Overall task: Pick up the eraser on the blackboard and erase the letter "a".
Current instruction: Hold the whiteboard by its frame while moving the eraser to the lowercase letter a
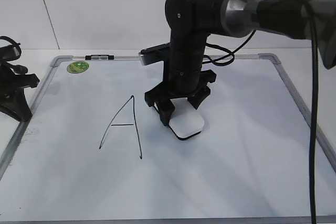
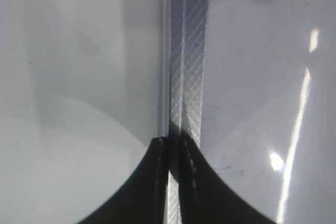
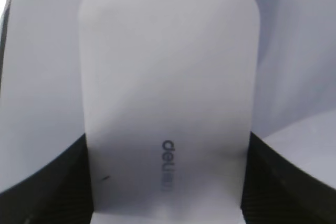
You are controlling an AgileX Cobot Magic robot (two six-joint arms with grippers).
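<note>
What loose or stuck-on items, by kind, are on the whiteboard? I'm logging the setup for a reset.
Erasers: 1, white eraser
Stickers: 1, green sticker
Markers: 1, on the top frame
Total: 3

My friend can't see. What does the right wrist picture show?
A white eraser with small grey lettering fills the view, held between two black fingers at the bottom corners. The blackboard's pale surface lies behind it.

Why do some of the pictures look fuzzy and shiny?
Right wrist view: the eraser sits so close that its grey lettering blurs. Left wrist view: bright glare streaks on the blackboard, and the frame is soft. Exterior view: sharper, with a faint shadow beneath the right gripper.
</note>
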